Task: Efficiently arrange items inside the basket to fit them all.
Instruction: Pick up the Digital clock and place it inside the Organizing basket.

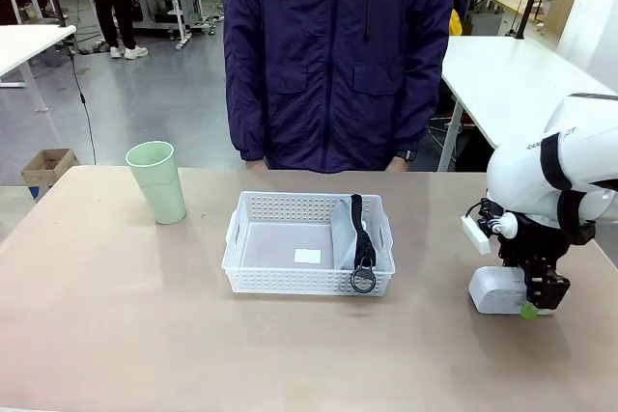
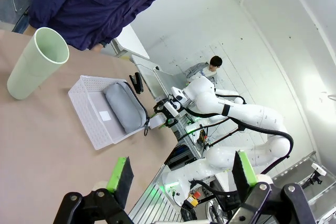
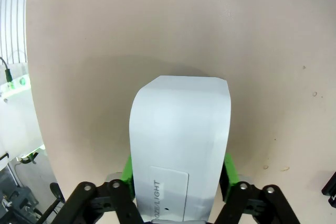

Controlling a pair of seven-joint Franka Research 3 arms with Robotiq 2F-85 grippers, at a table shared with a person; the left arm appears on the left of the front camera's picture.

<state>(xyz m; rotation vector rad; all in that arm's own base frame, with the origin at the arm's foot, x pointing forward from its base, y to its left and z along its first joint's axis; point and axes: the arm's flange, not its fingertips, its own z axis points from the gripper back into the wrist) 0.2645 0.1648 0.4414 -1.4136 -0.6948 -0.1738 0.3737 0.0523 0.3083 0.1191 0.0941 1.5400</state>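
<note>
The white basket [image 1: 304,282] sits mid-table in the front view, with the grey pouch [image 1: 346,229] lying at its right end. The pouch's black strap and ring [image 1: 363,277] hang over the near rim. A pale green cup [image 1: 157,180] stands upright to the basket's left. Far right, the white box [image 1: 494,288] rests on the table. My right gripper [image 1: 536,301] is shut on the white box [image 3: 181,140], its green pads [image 3: 126,169] against both sides. My left gripper [image 2: 182,174] hangs open and holds nothing, off to the near side of the cup [image 2: 35,64] and the basket [image 2: 84,114].
A person in a dark blue jacket [image 1: 338,55] stands at the far edge, right behind the basket. A small white slip [image 1: 307,256] lies on the basket floor. Bare tabletop runs along the near side and between the basket and the box.
</note>
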